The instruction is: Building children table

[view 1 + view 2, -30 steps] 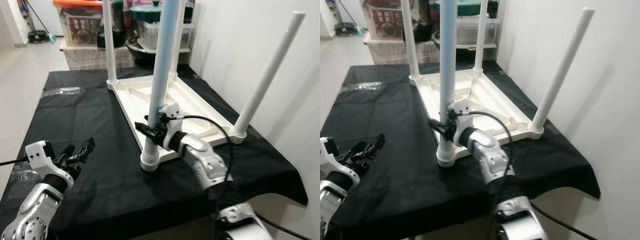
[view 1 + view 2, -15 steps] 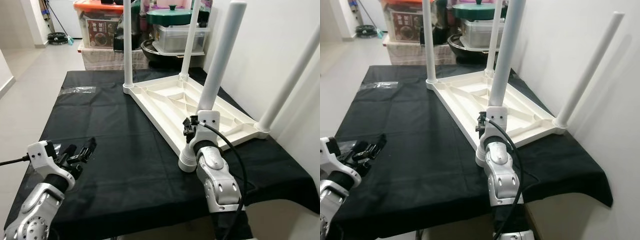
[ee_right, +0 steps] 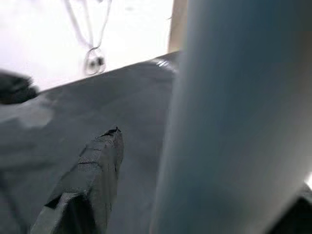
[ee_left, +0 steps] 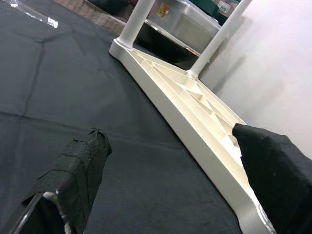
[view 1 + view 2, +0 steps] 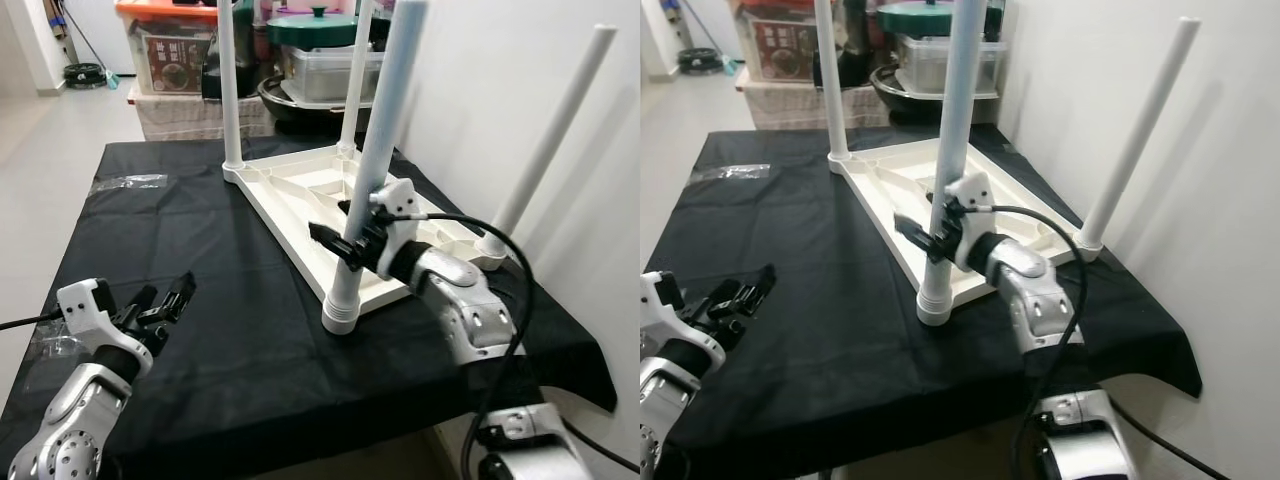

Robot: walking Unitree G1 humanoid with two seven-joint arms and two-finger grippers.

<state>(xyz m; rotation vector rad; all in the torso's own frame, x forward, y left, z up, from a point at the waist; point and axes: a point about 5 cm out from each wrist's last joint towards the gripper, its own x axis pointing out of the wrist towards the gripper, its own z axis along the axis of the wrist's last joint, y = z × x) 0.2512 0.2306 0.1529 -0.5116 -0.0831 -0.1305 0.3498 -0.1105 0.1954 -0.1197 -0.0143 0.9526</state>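
Gripping the near leg [image 5: 372, 180] partway up, the right pincer [image 5: 345, 238] has its fingers on either side of the tube, well above the socket where that leg meets the tabletop [image 5: 330, 200]. The tabletop lies upside down on the black-draped surface [image 5: 180, 250], beyond and beside this pincer, with three more legs standing up from its other corners. In the right wrist view one finger [image 3: 90, 170] sits close against the pale tube; whether the pads press hard enough to turn it cannot be told.

The left pincer [image 5: 160, 303] hovers spread and empty over the cloth, well apart from the tabletop, so nothing braces the frame.

The near leg looks tilted rather than square to the tabletop (as does the far right leg [image 5: 552, 135]). My judgement is that it is not fully seated. Twisting or pushing it from here could cross the thread, or drag the unbraced tabletop across the cloth toward the surface's edge. The fingers might also slip round the smooth tube.
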